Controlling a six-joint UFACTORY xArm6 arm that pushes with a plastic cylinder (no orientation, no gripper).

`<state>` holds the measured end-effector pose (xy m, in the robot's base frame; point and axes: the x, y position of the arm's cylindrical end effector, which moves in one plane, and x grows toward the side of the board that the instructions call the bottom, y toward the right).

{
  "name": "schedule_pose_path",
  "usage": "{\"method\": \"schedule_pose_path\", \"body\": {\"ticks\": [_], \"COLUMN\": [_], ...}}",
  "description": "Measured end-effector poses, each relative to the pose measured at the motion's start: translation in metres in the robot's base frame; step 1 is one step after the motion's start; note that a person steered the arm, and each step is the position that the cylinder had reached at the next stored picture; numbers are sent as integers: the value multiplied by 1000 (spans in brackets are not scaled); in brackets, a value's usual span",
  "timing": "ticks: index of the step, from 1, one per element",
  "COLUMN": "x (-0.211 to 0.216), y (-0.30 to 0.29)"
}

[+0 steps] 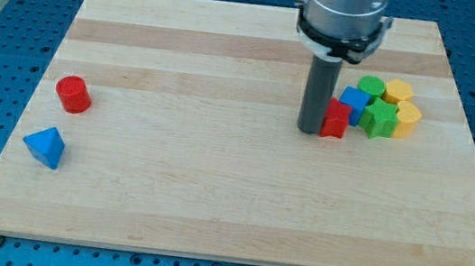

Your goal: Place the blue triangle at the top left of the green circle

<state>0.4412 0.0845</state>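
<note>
Nearest the view's bottom, at the left, the blue triangle [44, 146] sits on the counter [212, 193], close to its left edge. Just above it and slightly to the right stands a red cylinder [72, 95], apart from the triangle.

Farther back, well to the view's right, my tip [312, 129] rests on the counter with a red block [335, 120] touching its right side. There is no hand on this arm, only the dark rod, so nothing is spread or pinched.

Right of the red block lies a tight cluster: a blue cube [354, 100], a green star-like block [381, 120], and a yellow block [407, 120]. Behind these sit the green circle [371, 86] and another yellow block [398, 90].

The blue triangle is far from the green circle, across nearly the whole counter.
</note>
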Motion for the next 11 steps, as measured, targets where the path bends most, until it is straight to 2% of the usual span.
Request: {"method": "schedule_pose_path", "body": {"ticks": [2,3,4,5,6,7,8,9,11], "x": [15,87,136,152,151,132,94,79,79], "y": [3,-38,-108,-211,-311,-360,-374,-356,-281]}}
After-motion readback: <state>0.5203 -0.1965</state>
